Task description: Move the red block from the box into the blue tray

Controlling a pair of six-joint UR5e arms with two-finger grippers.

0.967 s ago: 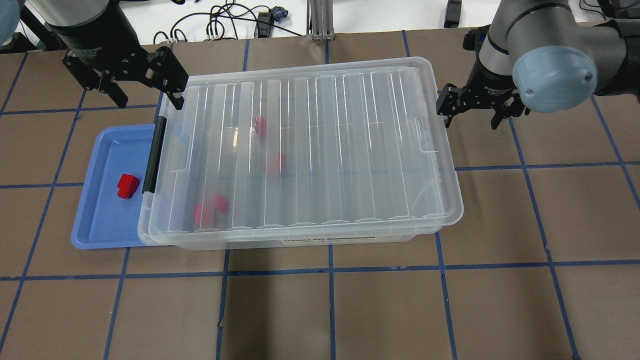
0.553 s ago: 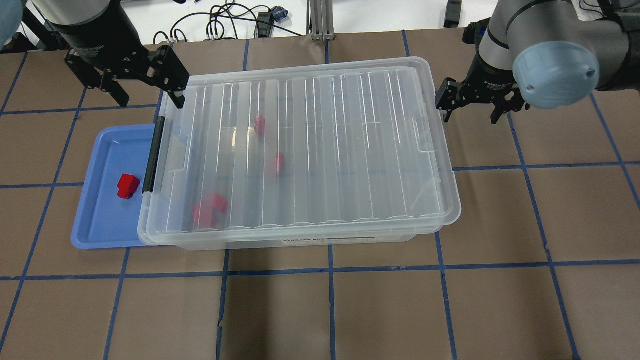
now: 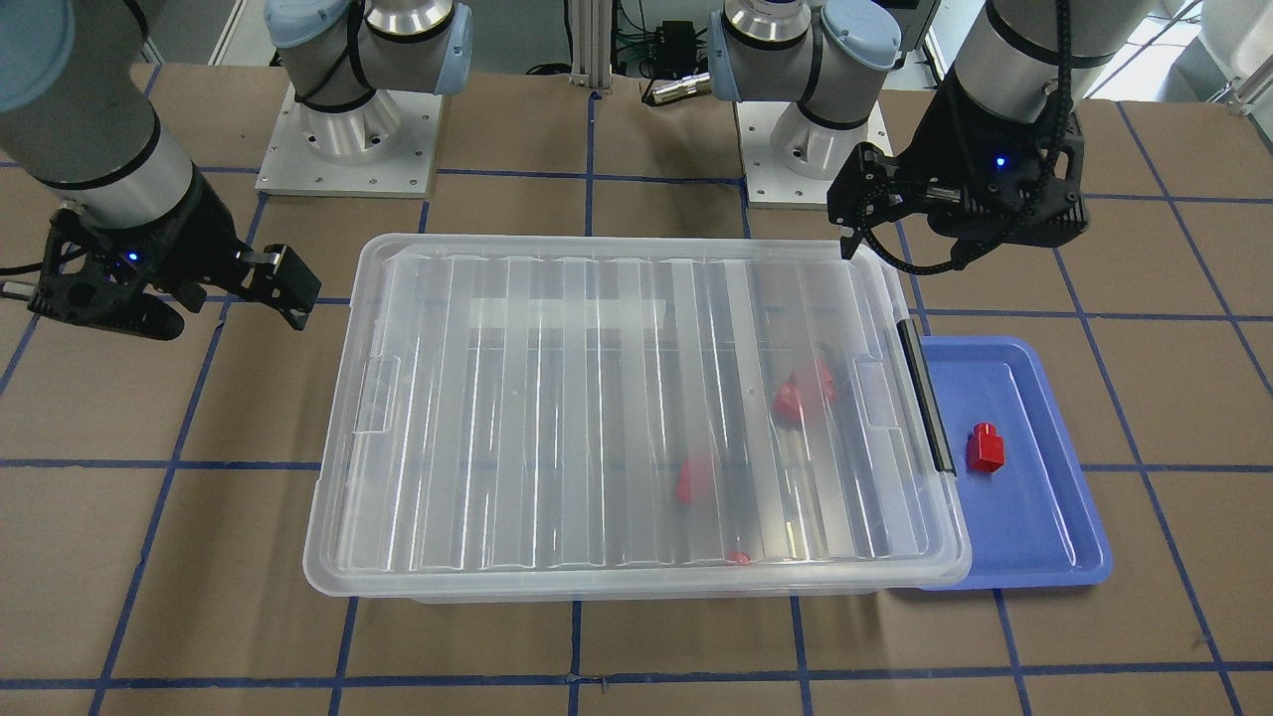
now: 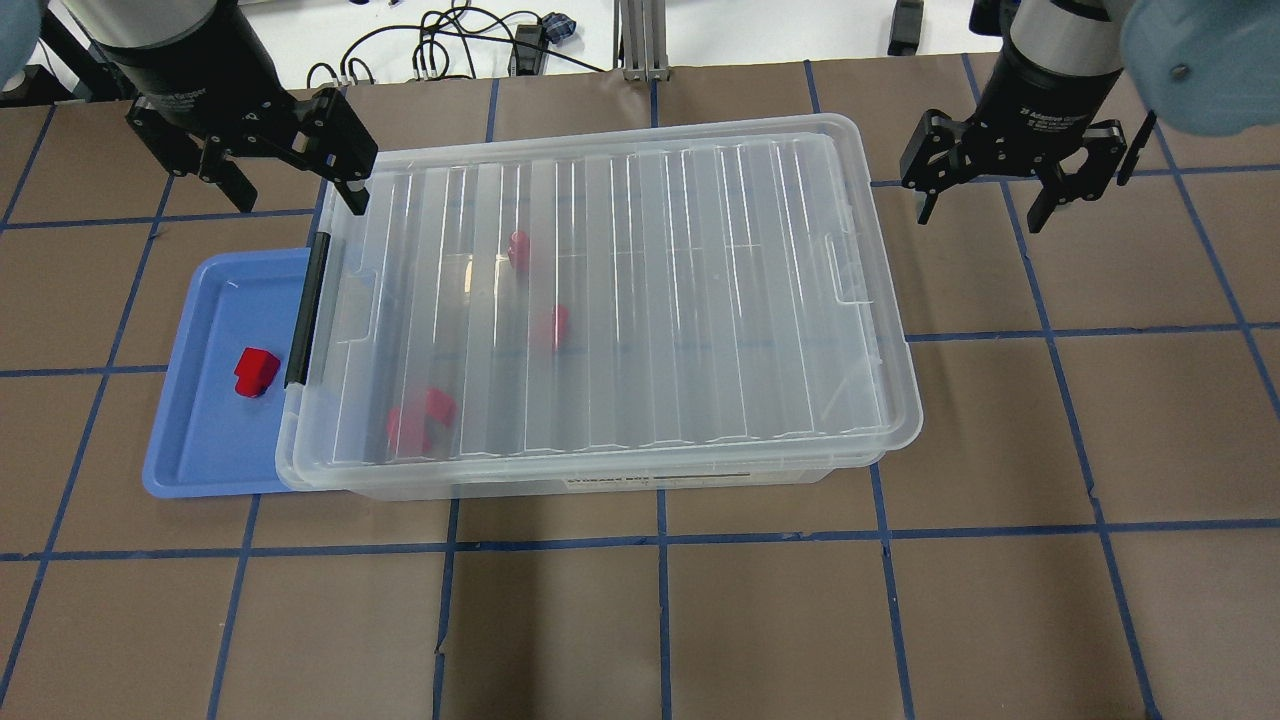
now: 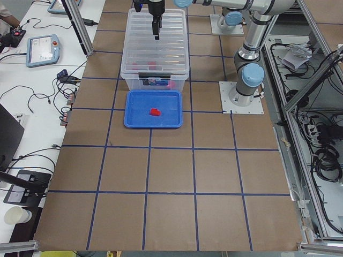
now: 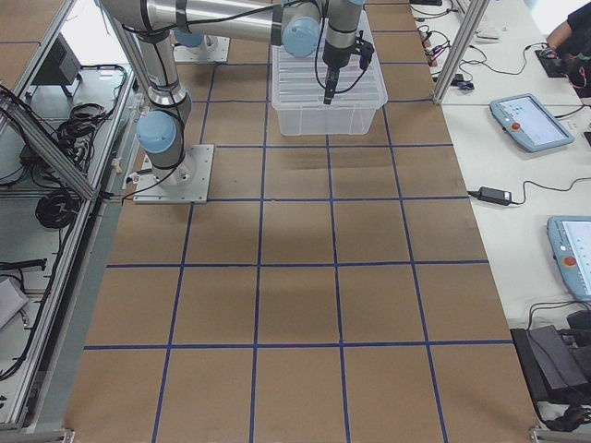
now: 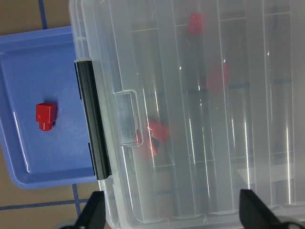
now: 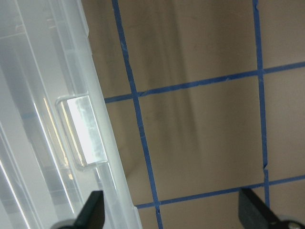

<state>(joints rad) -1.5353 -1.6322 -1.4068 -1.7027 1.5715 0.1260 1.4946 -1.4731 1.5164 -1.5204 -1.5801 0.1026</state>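
Note:
The clear box (image 4: pixel 600 472) stands mid-table with its ribbed lid on and its black latch bar (image 4: pixel 305 310) at the left end. Several red blocks show blurred through the lid, one of them near the front left (image 4: pixel 422 420). One red block (image 4: pixel 256 371) lies in the blue tray (image 4: pixel 205 450), which sits against the box's latch end and is partly covered by it. My left gripper (image 4: pixel 297 192) is open and empty above the box's far left corner. My right gripper (image 4: pixel 980 215) is open and empty, off the box's far right end.
Brown paper with a blue tape grid covers the table (image 4: pixel 760 620). Cables (image 4: pixel 450 45) and a metal post (image 4: pixel 640 40) lie beyond the far edge. The arm bases (image 3: pixel 348 129) stand behind the box in the front-facing view.
My right gripper has drawn away from the box's right end, to the right and farther back. The lid has settled slightly on the box. My left gripper has barely moved.

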